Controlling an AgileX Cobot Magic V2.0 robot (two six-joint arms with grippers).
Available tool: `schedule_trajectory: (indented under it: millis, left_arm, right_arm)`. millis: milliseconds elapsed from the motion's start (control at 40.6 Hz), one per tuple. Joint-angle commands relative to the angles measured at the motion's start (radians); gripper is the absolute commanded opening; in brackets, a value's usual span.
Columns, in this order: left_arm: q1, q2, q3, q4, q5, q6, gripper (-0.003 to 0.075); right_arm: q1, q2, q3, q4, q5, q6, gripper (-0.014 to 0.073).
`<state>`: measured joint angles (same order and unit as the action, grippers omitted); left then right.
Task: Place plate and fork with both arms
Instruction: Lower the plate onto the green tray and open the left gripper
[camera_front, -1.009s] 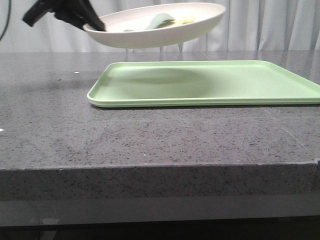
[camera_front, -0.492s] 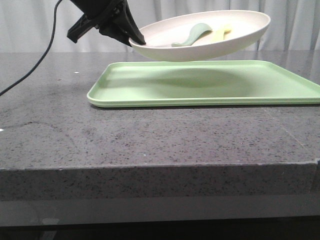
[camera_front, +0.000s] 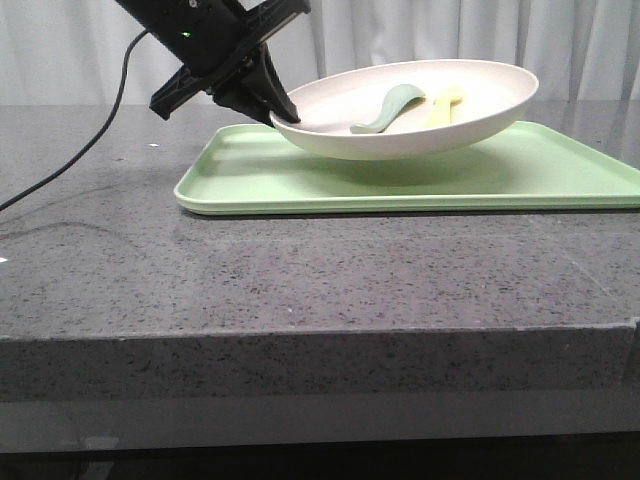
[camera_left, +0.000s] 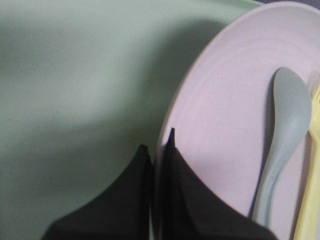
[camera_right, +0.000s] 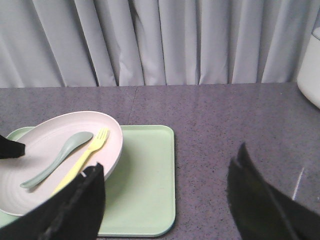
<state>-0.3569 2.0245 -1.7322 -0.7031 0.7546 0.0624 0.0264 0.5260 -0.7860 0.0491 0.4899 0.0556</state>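
Observation:
The off-white plate (camera_front: 330, 130) hangs low over the light green tray (camera_front: 240, 185), tilted slightly; I cannot tell whether its base touches the tray. My left gripper (camera_front: 280, 112) is shut on the plate's left rim, one finger inside and one outside, as the left wrist view (camera_left: 157, 145) shows. The pale yellow fork (camera_front: 443, 105) lies in the plate beside a sage green spoon (camera_front: 390, 108). In the right wrist view, my right gripper (camera_right: 170, 157) is open and empty, on the near side of the tray, to the right, with the fork (camera_right: 85, 157) and plate (camera_right: 45, 135) beyond its finger.
The tray (camera_right: 145, 175) lies on a grey speckled stone table (camera_front: 300, 270). A black cable (camera_front: 90, 140) trails from the left arm across the table's left side. A white object (camera_right: 311, 65) stands at the table's far right. Curtains hang behind.
My left gripper has brought the plate down and to the right, from high above the tray's left part to just over the tray. Fork and spoon stayed in the plate.

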Motion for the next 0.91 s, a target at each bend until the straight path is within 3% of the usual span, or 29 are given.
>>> schedule_trajectory:
  millis: [0, 738, 886]
  left_arm:
    - [-0.011, -0.063, -0.036, -0.041, -0.045, -0.015, -0.0018]
    - [-0.023, -0.063, -0.036, 0.045, -0.028, -0.018, -0.0013]
    - [-0.023, -0.062, -0.036, 0.048, -0.029, -0.018, 0.0066]
  right_arm:
    - [-0.002, 0.010, -0.035, -0.009, -0.089, -0.012, 0.0531]
    - [-0.002, 0.010, -0.035, -0.009, -0.089, -0.012, 0.0531]
    - [-0.002, 0.010, -0.035, -0.009, -0.089, -0.012, 0.0531]
